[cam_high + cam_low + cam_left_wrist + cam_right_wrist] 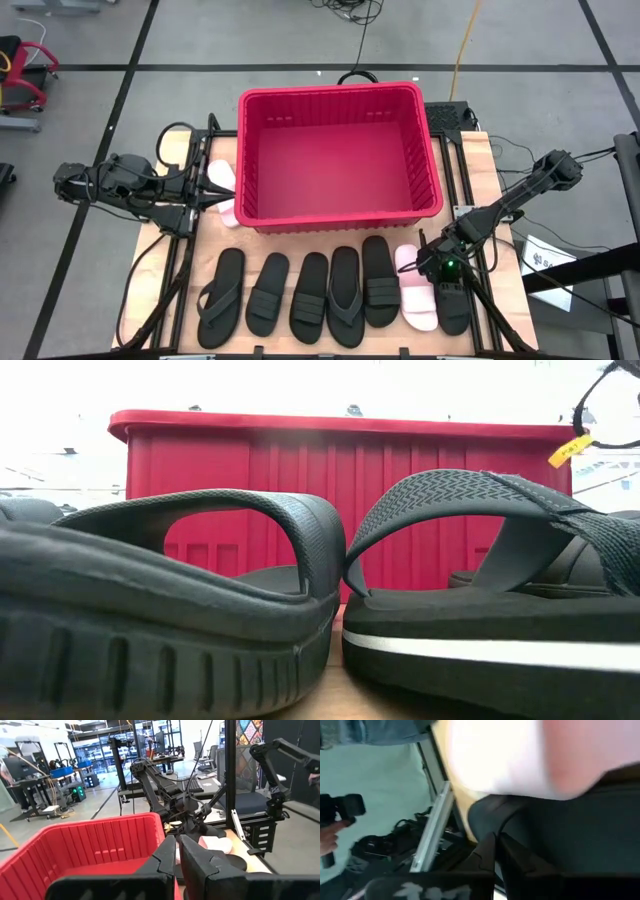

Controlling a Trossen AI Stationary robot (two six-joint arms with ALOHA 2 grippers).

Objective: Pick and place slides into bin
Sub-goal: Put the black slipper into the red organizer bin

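The red bin (340,150) stands at the table's far middle. Several black slides (310,300) and one pale pink slide (415,290) lie soles down in a row along the near edge. Another pink slide (222,180) lies beside the bin's left wall. My right gripper (430,263) is shut and slants down at the far end of the row's rightmost black slide (455,308), next to the pink one (510,755). My left gripper (212,190) hangs level over the left pink slide, shut (177,852) with nothing between its fingers. My right gripper's shut fingertips (487,847) stand at the rounded end of the rightmost black slide (490,812), coming slanting down from the table's right. I cannot tell whether they touch it. The slide lies flat on the table.
A black cable loop lies behind the bin's far wall. In the low view two black slides (170,600) (490,590) fill the foreground with the bin (340,470) behind. Black frame rails (185,270) run along both table sides. A person's hand (330,832) shows beyond the table.
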